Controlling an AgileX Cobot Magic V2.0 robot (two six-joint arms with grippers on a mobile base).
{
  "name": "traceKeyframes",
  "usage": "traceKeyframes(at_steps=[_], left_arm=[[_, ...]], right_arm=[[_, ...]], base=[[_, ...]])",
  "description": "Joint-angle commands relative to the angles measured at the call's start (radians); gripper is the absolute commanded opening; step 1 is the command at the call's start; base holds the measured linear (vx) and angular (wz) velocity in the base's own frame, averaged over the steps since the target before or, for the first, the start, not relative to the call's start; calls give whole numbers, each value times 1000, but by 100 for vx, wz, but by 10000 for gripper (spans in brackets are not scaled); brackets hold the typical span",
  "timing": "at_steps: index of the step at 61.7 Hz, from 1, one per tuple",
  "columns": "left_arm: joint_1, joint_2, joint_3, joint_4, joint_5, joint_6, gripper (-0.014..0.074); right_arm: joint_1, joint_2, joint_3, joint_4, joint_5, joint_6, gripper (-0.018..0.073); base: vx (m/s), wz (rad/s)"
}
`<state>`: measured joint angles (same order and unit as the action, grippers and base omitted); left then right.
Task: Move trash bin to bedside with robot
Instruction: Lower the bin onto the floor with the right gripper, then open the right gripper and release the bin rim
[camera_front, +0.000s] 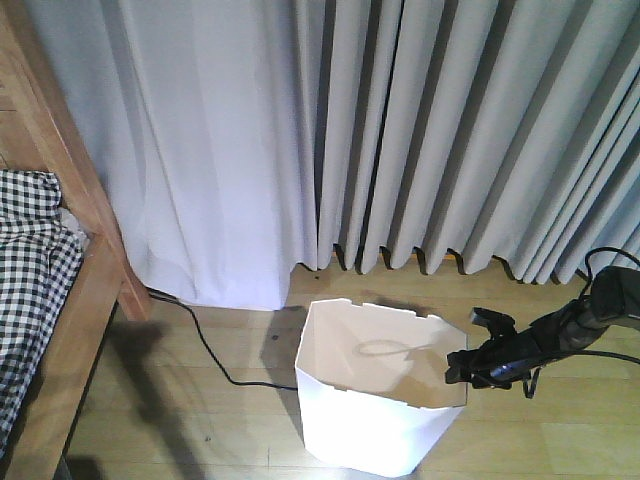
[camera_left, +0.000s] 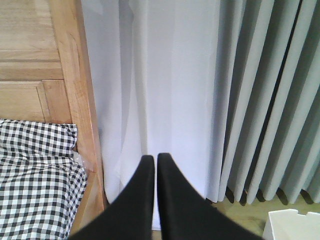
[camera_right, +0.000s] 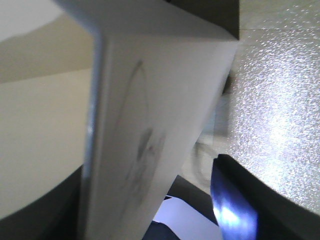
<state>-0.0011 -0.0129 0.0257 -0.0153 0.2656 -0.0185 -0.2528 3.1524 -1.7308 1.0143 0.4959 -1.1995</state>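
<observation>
The trash bin (camera_front: 378, 395) is seen in the front-facing view standing upright on the light wooden floor (camera_front: 560, 440), in front of the grey curtains (camera_front: 470, 130) and well apart from the bedside (camera_front: 70, 330) at the left edge. Its angular notched rim and cream interior are shown from above. The right gripper (camera_front: 468, 368) is placed at the bin's right rim, at the end of a thin black arm (camera_front: 570, 325) reaching in from the right; from this view it cannot be told whether the wall is clamped. A black cable (camera_front: 205, 345) is laid across the floor between the bed and the bin.

What is hidden there is supplied by the right wrist view: the bin wall (camera_right: 150, 125) is seen very close and blurred, set between the dark fingers, one of which (camera_right: 235, 205) is visible on the outer side, so the rim appears to be pinched.

The left gripper (camera_left: 155, 160), absent from the front-facing view, is shown only by the left wrist view, its two black fingers (camera_left: 177, 200) drawn together with only a thin slit between them and nothing held. In that view the wooden bed frame (camera_left: 75, 85) and the black-and-white checked bedding (camera_left: 40, 180) are shown at the left, pale curtains fill the middle, and a white corner of the bin (camera_left: 292, 225) is caught at the lower right.
</observation>
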Motion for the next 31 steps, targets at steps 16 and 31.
traceKeyframes(at_steps=[16, 31], left_arm=[[-2, -14, 19, -3, -69, -4, -6], [-2, -14, 19, -3, -69, -4, -6]], right_arm=[[-2, -67, -10, 55, -3, -21, 459], [-2, -194, 77, 154, -64, -170, 459]], base=[[0, 0], [0, 0]])
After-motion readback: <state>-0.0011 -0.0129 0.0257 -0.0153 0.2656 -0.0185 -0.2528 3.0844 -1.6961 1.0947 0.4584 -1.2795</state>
